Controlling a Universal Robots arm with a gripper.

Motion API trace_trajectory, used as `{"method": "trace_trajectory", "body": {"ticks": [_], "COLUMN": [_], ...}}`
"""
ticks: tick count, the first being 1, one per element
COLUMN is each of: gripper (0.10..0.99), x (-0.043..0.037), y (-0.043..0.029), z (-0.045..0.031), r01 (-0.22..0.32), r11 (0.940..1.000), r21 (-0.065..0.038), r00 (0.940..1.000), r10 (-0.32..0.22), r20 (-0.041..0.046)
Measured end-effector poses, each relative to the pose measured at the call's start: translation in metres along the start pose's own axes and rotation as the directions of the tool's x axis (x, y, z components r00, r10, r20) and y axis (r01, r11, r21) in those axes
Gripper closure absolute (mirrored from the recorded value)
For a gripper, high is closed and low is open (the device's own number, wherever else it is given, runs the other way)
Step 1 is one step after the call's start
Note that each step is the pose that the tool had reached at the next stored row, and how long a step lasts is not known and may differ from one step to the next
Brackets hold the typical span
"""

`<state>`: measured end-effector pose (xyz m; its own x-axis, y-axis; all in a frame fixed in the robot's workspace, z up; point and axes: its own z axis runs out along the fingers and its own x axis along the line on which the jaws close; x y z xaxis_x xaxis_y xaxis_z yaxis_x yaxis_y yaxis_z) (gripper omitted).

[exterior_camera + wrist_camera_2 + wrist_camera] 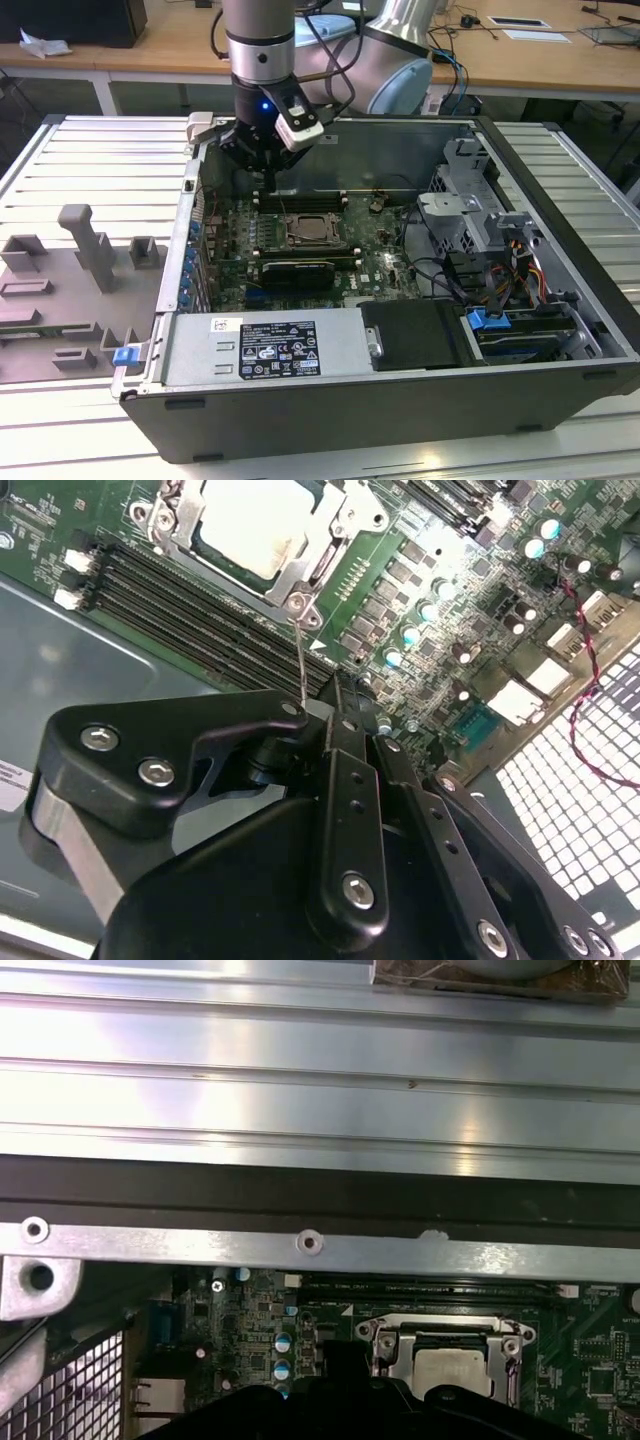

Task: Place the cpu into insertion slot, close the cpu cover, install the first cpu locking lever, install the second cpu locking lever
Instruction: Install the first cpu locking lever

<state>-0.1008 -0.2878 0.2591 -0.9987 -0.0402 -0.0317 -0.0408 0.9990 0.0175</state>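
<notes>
The arm's gripper (268, 172) hung inside the open computer case (560, 300), above the far edge of the green board (370, 240) and just behind the socket. In the second wrist view its black fingers (345, 780) stood pressed together, with a thin metal lever (299, 650) running from the corner of the socket down to their tips; it looked pinched between them, though the contact itself was hard to make out.

The chip (262, 530) lay seated in the socket (300, 585), its pale metal top showing through the square opening of the silvery cover (335, 530), which lay flat over it. In the first wrist view the chip (455, 1370) and cover (440, 1330) sat just beyond the dark bulk of the gripper, with the case's metal wall (300, 1243) running across beyond them.

Long black memory slots (190, 605) ran beside the socket. In the exterior view the socket (312, 232) sat mid-board, a black card (292, 272) lay just in front of it, and a grey moulded tray (80, 290) rested on the table at the exterior view's left.
</notes>
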Motion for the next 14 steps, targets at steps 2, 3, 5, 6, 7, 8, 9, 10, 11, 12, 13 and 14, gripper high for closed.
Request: {"method": "trace_trajectory", "body": {"ticks": [2, 3, 5, 6, 7, 8, 9, 10, 11, 12, 13, 14], "gripper": [0.98, 0.98, 0.98, 0.98, 0.98, 0.98, 0.98, 0.98, 0.98, 0.98, 0.98, 0.98], "x": [-0.0024, -0.0041, -0.0072, -0.0086, -0.0097, -0.0106, -0.0115, -0.013, -0.0153, -0.0173, -0.0184, -0.0202], "y": [-0.0001, -0.0002, -0.0003, -0.0004, -0.0004, -0.0004, -0.0005, -0.0006, -0.0006, -0.0007, -0.0008, -0.0009], "z": [0.0001, 0.0001, 0.0003, 0.0004, 0.0005, 0.0007, 0.0007, 0.001, 0.0014, 0.0018, 0.002, 0.0025], "r01": [0.0, 0.0, 0.0, 0.0, 0.0, 0.0, 0.0, 0.0, 0.0, 0.0, 0.0, 0.0], "r11": [1.0, 1.0, 1.0, 1.0, 1.0, 1.0, 1.0, 1.0, 1.0, 1.0, 1.0, 1.0], "r21": [0.0, 0.0, 0.0, 0.0, 0.0, 0.0, 0.0, 0.0, 0.0, 0.0, 0.0, 0.0], "r00": [1.0, 1.0, 1.0, 1.0, 1.0, 1.0, 1.0, 1.0, 1.0, 1.0, 1.0, 1.0], "r10": [0.0, 0.0, 0.0, 0.0, 0.0, 0.0, 0.0, 0.0, 0.0, 0.0, 0.0, 0.0], "r20": [0.0, -0.0001, -0.0001, 0.0, 0.0, 0.0001, 0.0, 0.0, 0.0, 0.0, 0.0, 0.0]}}
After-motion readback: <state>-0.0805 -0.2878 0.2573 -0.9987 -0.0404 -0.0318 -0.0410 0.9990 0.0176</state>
